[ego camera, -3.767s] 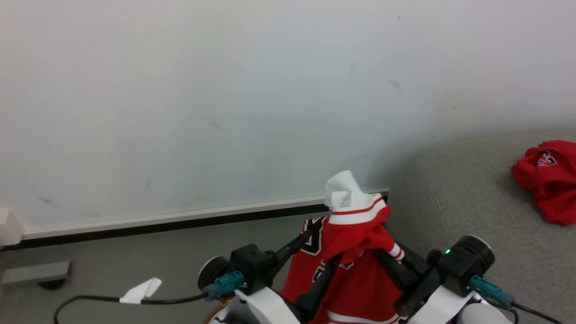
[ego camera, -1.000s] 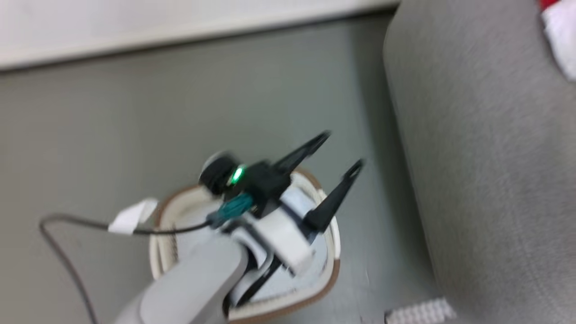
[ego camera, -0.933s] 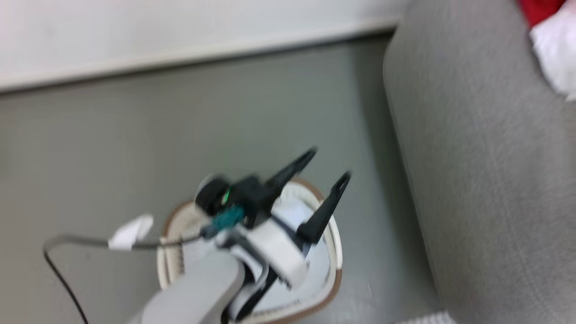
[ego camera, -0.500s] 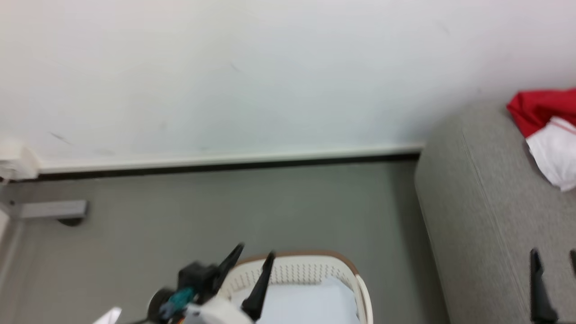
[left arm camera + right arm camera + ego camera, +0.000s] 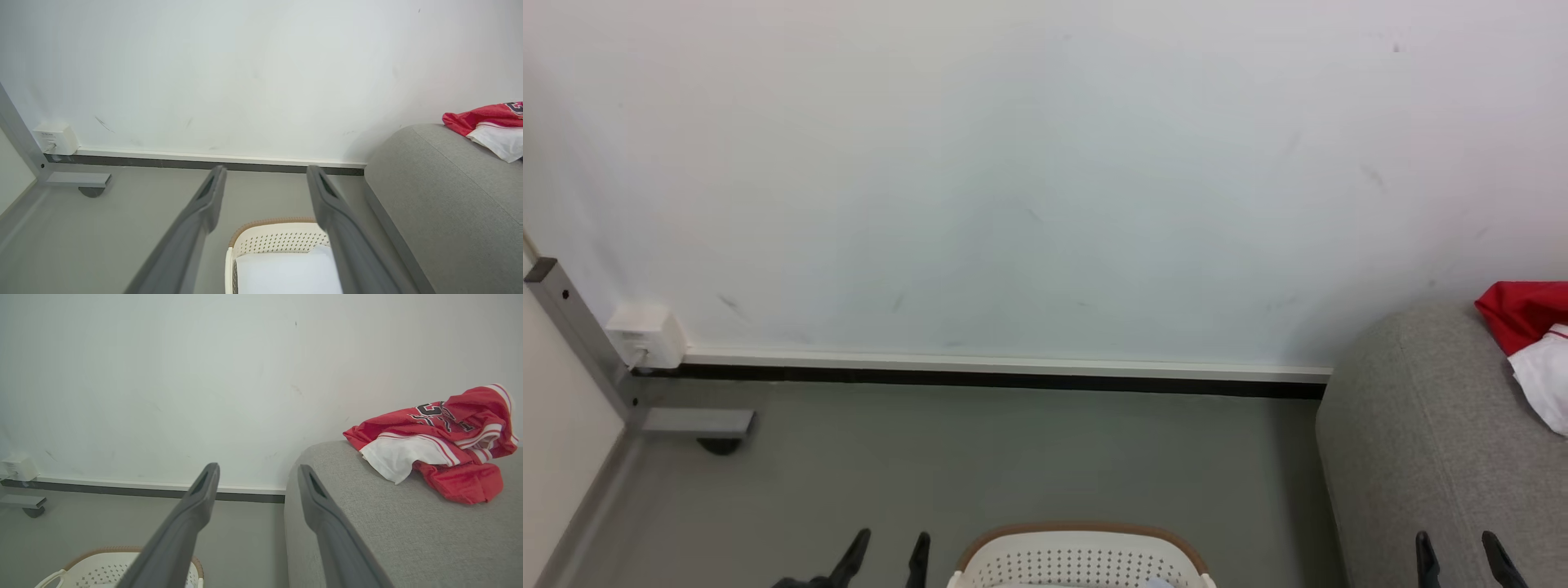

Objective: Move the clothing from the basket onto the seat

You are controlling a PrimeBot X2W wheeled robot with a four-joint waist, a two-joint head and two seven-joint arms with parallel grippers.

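1. Cropping at head-view btm edge hides most of basket [image 5: 1086, 559]; pale content [image 5: 286, 272] inside, type unclear.
2. Red clothing [image 5: 445, 457] lies bunched on seat [image 5: 367, 526], well apart from right tool [image 5: 257, 467], up-right of it.
3. Both empty, jaws wide apart: left tool [image 5: 265, 169], right tool.

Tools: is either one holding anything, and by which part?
Nothing held. The left tool and right tool both stand open and empty; the clothing lies on the seat, apart from both.

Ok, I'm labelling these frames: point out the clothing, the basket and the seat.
clothing [image 5: 402, 455], right wrist view, white panel.
basket [image 5: 282, 239], left wrist view, perforated far wall.
seat [image 5: 367, 531], right wrist view, bare grey top.
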